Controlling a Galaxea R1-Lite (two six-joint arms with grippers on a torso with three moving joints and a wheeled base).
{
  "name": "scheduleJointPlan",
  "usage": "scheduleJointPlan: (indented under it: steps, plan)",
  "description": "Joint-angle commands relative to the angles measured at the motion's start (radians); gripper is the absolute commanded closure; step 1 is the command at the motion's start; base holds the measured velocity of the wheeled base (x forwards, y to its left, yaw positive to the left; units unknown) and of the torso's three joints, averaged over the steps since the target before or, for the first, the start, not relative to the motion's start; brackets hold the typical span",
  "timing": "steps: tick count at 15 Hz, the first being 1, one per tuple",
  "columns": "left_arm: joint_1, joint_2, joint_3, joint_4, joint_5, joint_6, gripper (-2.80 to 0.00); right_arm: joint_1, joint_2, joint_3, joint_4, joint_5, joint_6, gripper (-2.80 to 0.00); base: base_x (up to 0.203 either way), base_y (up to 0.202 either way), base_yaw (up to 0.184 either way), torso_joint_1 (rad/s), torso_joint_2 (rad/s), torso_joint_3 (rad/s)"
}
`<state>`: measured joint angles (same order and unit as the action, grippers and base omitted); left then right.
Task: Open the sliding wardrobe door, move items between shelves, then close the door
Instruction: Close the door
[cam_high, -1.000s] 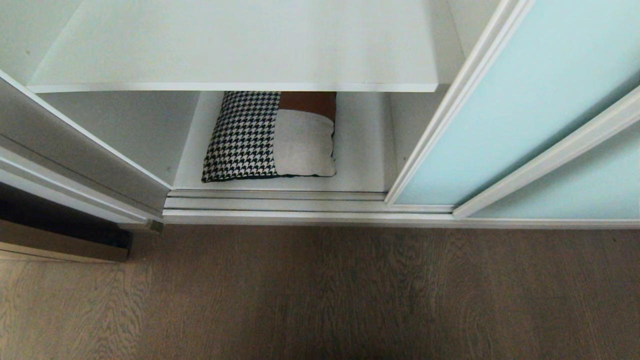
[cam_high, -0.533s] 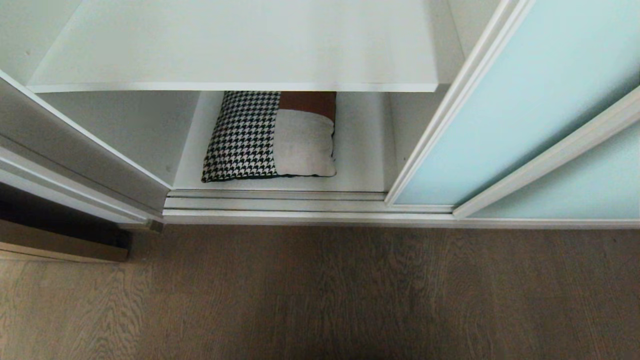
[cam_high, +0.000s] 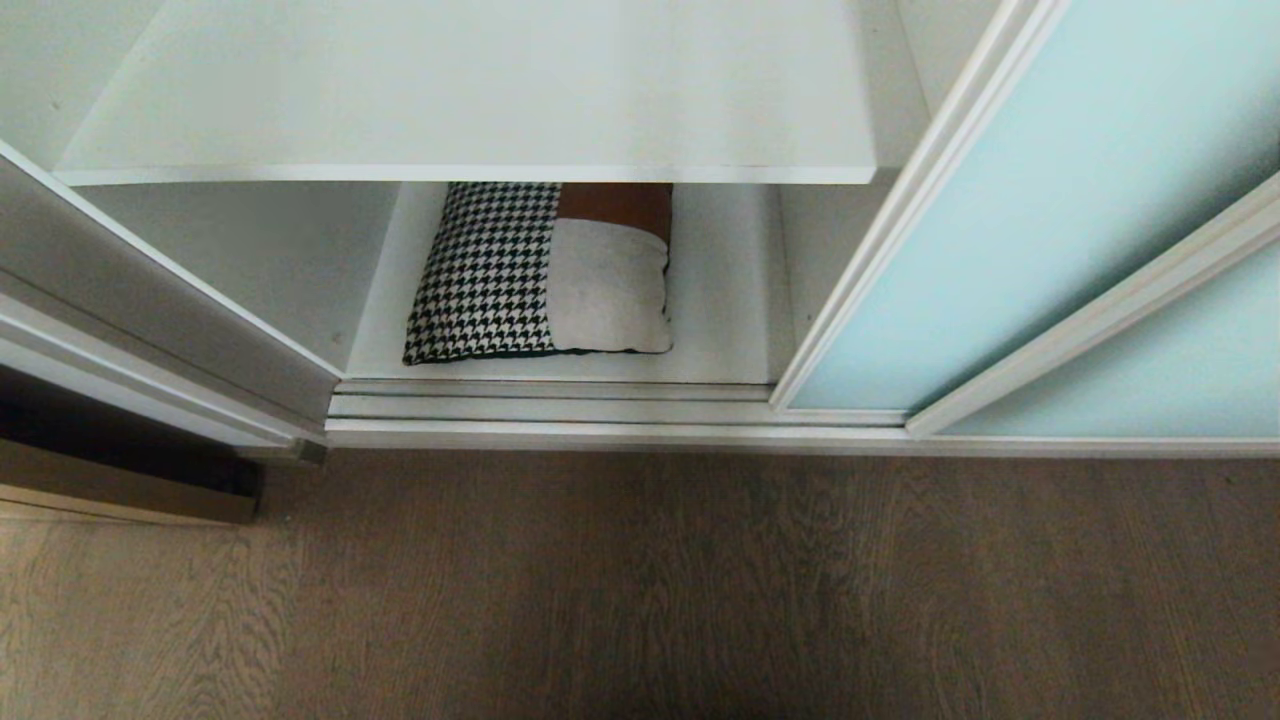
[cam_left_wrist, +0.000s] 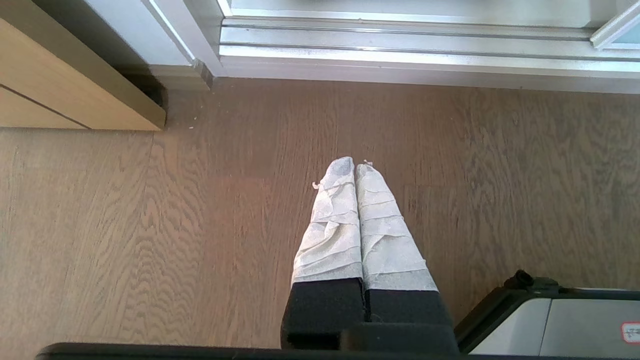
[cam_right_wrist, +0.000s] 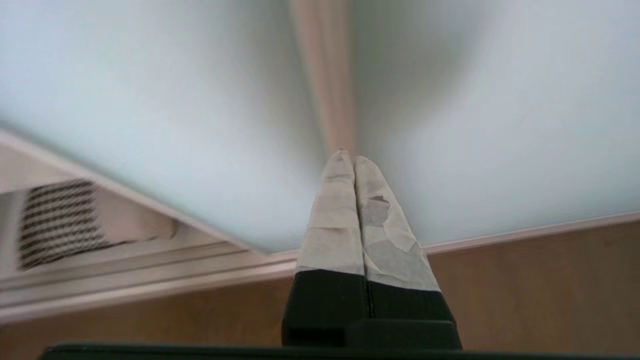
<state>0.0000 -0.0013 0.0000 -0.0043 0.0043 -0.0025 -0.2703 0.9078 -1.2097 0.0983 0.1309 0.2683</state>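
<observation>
The sliding wardrobe door (cam_high: 1010, 200), pale aqua glass in a white frame, stands slid to the right, so the compartment is open. On the lowest shelf (cam_high: 725, 300) lies a patchwork cushion (cam_high: 485, 275) with houndstooth, cream and brown sections, partly hidden under the bare upper shelf (cam_high: 480, 90). Neither arm shows in the head view. My right gripper (cam_right_wrist: 348, 157) is shut and empty, pointing at the aqua door (cam_right_wrist: 175, 125) close to one of its frame bars (cam_right_wrist: 325, 75); the houndstooth cushion (cam_right_wrist: 57, 220) shows off to the side. My left gripper (cam_left_wrist: 355, 167) hangs shut and empty over the floor.
The silvery floor track (cam_high: 560, 405) runs along the wardrobe's front. An oak panel (cam_left_wrist: 60, 95) stands at the left beside the wardrobe's side wall (cam_high: 150, 300). Wood floor (cam_high: 640, 590) spreads in front. A corner of my base (cam_left_wrist: 565, 320) sits near the left gripper.
</observation>
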Motion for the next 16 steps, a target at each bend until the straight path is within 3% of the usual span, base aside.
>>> scheduleJointPlan:
  steps: [1, 6, 11, 16]
  plan:
    - [0.0, 0.001, 0.002, 0.0, 0.0, -0.001, 0.0, -0.021, 0.052, -0.001, -0.026, 0.0, 0.01, 0.0, 0.0, 0.0, 0.0, 0.0, 0.0, 0.0]
    - [0.0, 0.001, 0.002, 0.0, 0.0, -0.001, 0.0, -0.078, 0.128, -0.005, -0.069, 0.012, 0.066, 0.0, 0.0, 0.0, 0.0, 0.0, 0.0, 0.0]
    - [0.0, 0.001, 0.002, 0.0, 0.0, -0.001, 0.0, -0.143, 0.191, -0.01, -0.176, 0.072, 0.092, 0.0, 0.0, 0.0, 0.0, 0.0, 0.0, 0.0]
    - [0.0, 0.001, 0.002, 0.0, 0.0, -0.001, 0.0, -0.145, 0.207, -0.01, -0.189, 0.102, 0.109, 0.0, 0.0, 0.0, 0.0, 0.0, 0.0, 0.0]
